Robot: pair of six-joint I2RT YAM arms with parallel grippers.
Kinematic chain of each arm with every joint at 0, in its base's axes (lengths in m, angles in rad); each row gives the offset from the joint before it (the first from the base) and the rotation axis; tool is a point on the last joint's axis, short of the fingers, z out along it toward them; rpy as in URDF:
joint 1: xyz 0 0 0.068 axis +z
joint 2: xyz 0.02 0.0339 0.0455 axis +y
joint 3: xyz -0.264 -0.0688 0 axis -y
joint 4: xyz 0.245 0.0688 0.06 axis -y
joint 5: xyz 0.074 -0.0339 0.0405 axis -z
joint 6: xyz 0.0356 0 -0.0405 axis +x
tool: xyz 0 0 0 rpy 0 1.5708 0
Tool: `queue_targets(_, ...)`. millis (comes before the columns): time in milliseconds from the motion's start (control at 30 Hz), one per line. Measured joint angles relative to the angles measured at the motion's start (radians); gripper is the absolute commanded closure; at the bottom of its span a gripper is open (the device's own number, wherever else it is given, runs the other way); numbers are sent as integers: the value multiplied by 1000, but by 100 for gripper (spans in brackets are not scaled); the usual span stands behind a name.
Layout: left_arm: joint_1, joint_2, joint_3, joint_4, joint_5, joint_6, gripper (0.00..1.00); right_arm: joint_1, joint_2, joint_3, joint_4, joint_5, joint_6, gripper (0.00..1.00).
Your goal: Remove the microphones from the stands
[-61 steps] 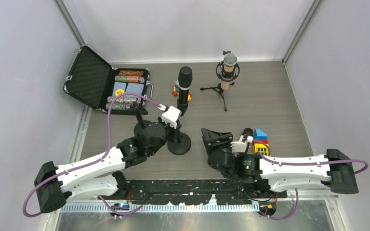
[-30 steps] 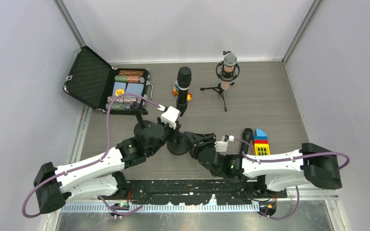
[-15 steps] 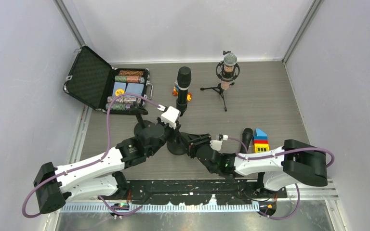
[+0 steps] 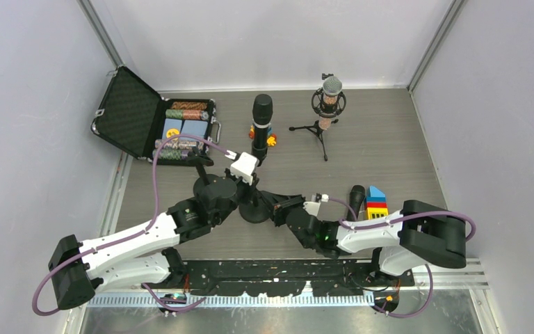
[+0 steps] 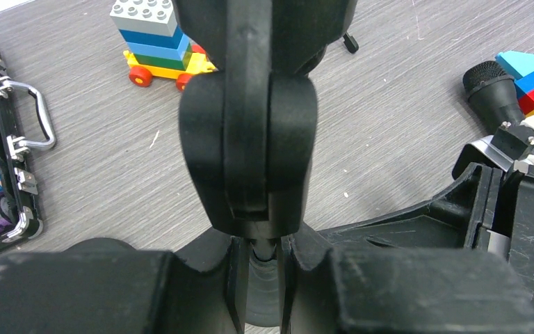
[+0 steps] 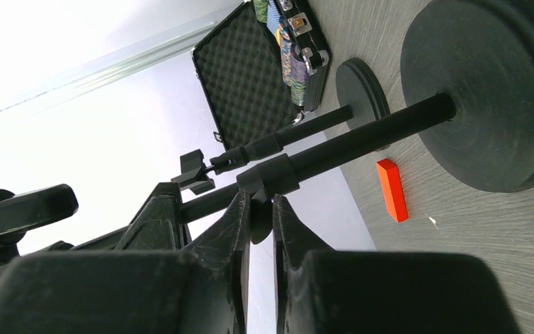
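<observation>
Left gripper (image 5: 259,252): clamped on stand (image 4: 254,212) beneath mic (image 4: 261,115), from 8 o'clock.
Right gripper (image 6: 261,210): pinching stand low; we reckon bracing it.

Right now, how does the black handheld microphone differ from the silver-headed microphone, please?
The black handheld microphone sits on a round-based pole stand; the silver-headed microphone sits on a small tripod. The left pincer clamps the black one's stand beneath the mic and the right pincer its pole; the silver-headed one is untouched. Both are mounted on black stands.
</observation>
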Motion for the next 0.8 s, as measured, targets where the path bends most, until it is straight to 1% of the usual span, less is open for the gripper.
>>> queue_targets(67,0,0,0,0,0,0,100,0,-1,0,-2,1,0,70)
queue_targets(200,0,0,-1,2,7,0,100,-2,-60,-3,-72,20,0,62)
queue_targets(300,-4,0,-4,8,25,-4,99,-3,-156,-10,-184,63,0,60)
queue_targets(433,0,0,-8,14,31,-3,92,-6,-327,-12,-290,162,-1,59)
queue_targets(533,2,0,-10,18,41,1,80,-9,-407,-16,-323,221,-29,59)
queue_targets(600,5,-1,-16,21,54,3,74,-10,-454,-28,-328,255,-89,57)
queue_targets(633,6,-2,-19,26,62,5,73,-10,-473,-34,-327,268,-131,57)
queue_targets(800,11,-21,-34,40,94,6,72,-10,-537,-41,-293,308,-326,55)
